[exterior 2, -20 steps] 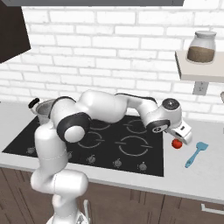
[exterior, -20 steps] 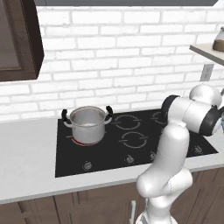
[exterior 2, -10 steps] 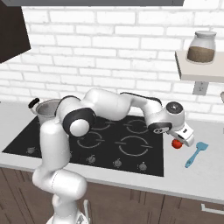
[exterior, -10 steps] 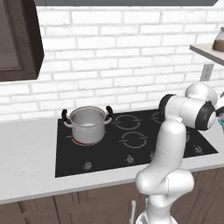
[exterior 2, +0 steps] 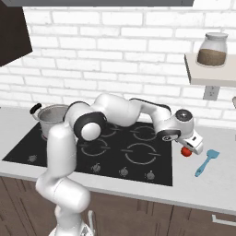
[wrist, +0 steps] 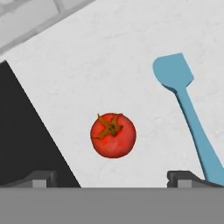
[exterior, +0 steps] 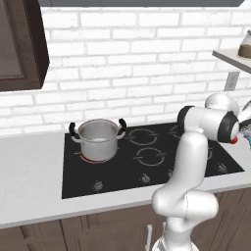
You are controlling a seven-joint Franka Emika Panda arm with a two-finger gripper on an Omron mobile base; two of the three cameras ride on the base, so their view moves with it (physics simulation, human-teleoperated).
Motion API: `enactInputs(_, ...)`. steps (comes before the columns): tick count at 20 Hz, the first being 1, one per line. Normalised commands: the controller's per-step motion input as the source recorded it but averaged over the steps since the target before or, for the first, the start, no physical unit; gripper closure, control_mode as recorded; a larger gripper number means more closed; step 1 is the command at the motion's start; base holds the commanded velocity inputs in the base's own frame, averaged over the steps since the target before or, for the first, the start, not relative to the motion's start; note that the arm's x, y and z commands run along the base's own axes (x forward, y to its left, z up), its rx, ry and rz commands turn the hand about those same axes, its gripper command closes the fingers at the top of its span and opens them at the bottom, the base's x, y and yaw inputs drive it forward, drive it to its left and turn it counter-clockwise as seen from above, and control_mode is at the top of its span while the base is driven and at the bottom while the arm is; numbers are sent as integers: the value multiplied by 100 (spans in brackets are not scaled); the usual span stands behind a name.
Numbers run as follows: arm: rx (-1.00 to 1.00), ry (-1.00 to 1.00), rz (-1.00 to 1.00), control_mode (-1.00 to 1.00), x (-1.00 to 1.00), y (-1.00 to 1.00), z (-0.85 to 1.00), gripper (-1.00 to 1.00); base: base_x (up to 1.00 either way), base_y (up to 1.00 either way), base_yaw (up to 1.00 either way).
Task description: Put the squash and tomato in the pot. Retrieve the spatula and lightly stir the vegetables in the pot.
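pincer (wrist: 112, 177) is spread wide with nothing in it, hanging right over the tomato (wrist: 113, 135) on the desk (wrist: 131, 57). in the hand view the red ball sits pretty much centred between the two dark tips, stem side up, so my guess is it's lined up for a straight drop and grab.

going left to right in the right base view: the pot (exterior 2: 53, 119) sits on the back left burner of the black cooktop (exterior 2: 27, 147), mouth up, which makes sense since it's where everything has to land. it's well apart from the arm's working end, so whatever gets picked needs a long carry back across the hob. i can't see inside the pot well enough to say if the squash is in there. then the arm stretches out low over the cooktop to the desk just past its right edge, where the tomato (exterior 2: 185, 151) lies. the teal spatula (exterior 2: 206, 162) lies flat just beside it, blade toward the wall, handle toward the front edge, untouched, probably parked there for the stirring bit later. up on the shelf (exterior 2: 207, 76) there's a jar (exterior 2: 212, 50) of something brown.

no brands, labels or readable writing anywhere that i can make out.
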Motion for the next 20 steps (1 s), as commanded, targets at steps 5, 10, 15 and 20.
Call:
enactInputs(5,0,2,0,-100,24,0,-12,-100,0,0,0)
enactInputs(10,0,3,0,-100,19,0,-23,-100,0,0,0)
enactInputs(15,0,0,0,-100,8,-20,-27,-100,0,0,0)
enactInputs(20,0,1,0,-100,10,-14,-21,-100,0,0,0)
